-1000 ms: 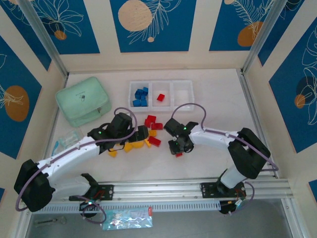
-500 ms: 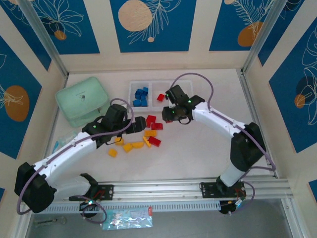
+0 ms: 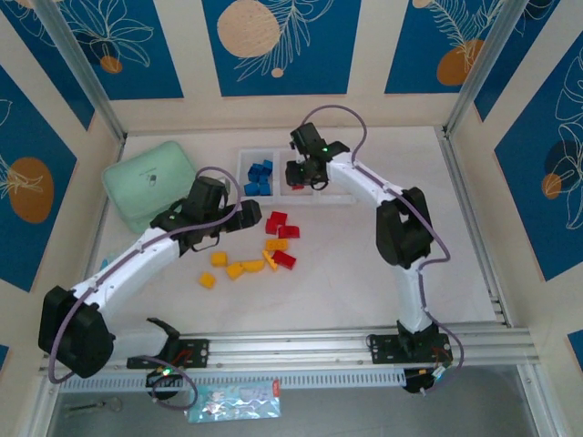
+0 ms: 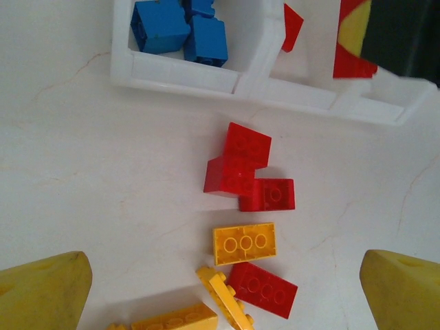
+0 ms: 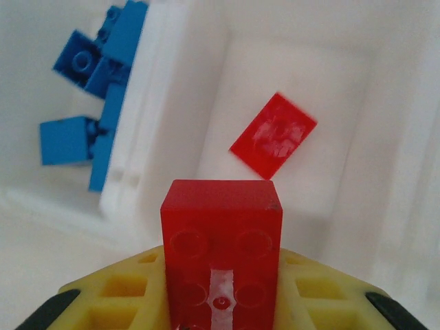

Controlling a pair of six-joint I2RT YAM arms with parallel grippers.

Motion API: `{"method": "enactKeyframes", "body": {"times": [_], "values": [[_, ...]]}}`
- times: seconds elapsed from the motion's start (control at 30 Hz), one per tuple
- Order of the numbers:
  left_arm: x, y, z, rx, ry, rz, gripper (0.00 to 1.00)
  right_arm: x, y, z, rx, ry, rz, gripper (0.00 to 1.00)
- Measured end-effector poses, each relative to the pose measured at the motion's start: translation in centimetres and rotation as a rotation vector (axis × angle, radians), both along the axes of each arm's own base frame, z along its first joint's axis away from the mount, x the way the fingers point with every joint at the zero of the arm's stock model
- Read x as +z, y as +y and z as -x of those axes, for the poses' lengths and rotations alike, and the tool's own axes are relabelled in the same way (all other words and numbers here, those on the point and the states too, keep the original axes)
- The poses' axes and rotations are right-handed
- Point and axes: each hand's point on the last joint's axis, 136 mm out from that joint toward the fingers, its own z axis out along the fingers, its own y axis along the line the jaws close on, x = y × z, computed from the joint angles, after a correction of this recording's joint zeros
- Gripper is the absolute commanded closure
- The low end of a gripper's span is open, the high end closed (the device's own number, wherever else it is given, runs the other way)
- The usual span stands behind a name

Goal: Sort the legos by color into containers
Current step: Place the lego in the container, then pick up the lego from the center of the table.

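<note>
The white three-compartment tray (image 3: 339, 173) lies at the back of the table. Its left compartment holds several blue bricks (image 5: 89, 110); one red brick (image 5: 273, 135) lies in the middle compartment. My right gripper (image 5: 221, 292) is shut on a red brick (image 5: 221, 240), which hangs over the middle compartment (image 3: 305, 173). My left gripper (image 4: 223, 275) is open above the loose pile, nothing between its yellow fingers (image 4: 41, 292). Under it lie red bricks (image 4: 240, 165), a yellow brick (image 4: 245, 243) and another red brick (image 4: 262, 289). More yellow bricks (image 3: 235, 269) lie toward the front.
A mint-green lidded box (image 3: 153, 187) stands left of the tray, close to my left arm. A clear plastic bag (image 3: 123, 255) lies at the left edge. The tray's right compartment (image 3: 339, 164) holds nothing. Patterned walls surround the table.
My right gripper has carried the red brick from the table's front middle up to the tray's middle compartment. My left gripper has drifted back toward the tray, still open.
</note>
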Motion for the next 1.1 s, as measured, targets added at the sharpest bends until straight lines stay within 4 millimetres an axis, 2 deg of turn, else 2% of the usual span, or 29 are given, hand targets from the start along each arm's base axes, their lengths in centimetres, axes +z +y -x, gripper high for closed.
{"method": "enactKeyframes", "body": {"times": [0.07,0.13,0.2,0.33,0.43,0.53,0.7,0.83,0.93,1.1], "values": [[-0.1,0.0,-0.3,0.001,-0.004,0.0,0.0,-0.5,0.1,-1.8,-0.008,-0.01,0.01,0.6],[0.1,-0.1,-0.5,0.002,-0.007,0.002,0.0,-0.9,0.0,-3.1,-0.012,-0.014,0.02,0.5],[0.4,-0.2,-0.9,0.002,-0.017,0.006,0.0,-1.1,0.1,-4.0,-0.01,-0.016,0.026,0.48],[0.7,-0.5,-1.1,-0.005,-0.021,0.017,0.0,-0.9,-0.3,-4.2,-0.007,-0.01,0.04,0.44],[0.7,-0.7,-1.0,-0.014,-0.019,0.027,0.0,-0.5,0.0,-3.4,0.011,-0.011,0.044,0.42],[0.8,-1.0,-0.8,-0.027,-0.014,0.039,0.0,0.2,0.1,-0.9,0.035,0.003,0.051,0.41],[1.7,-1.2,-0.1,-0.049,-0.025,0.071,0.0,2.7,-0.1,4.9,0.093,0.017,0.03,0.38],[2.1,-0.9,1.4,-0.067,-0.023,0.093,0.0,4.5,-0.5,9.6,0.139,0.017,-0.009,0.37],[1.3,-0.7,2.5,-0.073,0.004,0.101,0.0,3.9,-1.1,13.2,0.171,0.048,-0.021,0.36],[-1.0,0.0,4.3,-0.063,0.069,0.095,0.0,0.6,-1.6,19.0,0.244,0.138,0.023,0.33]]}}
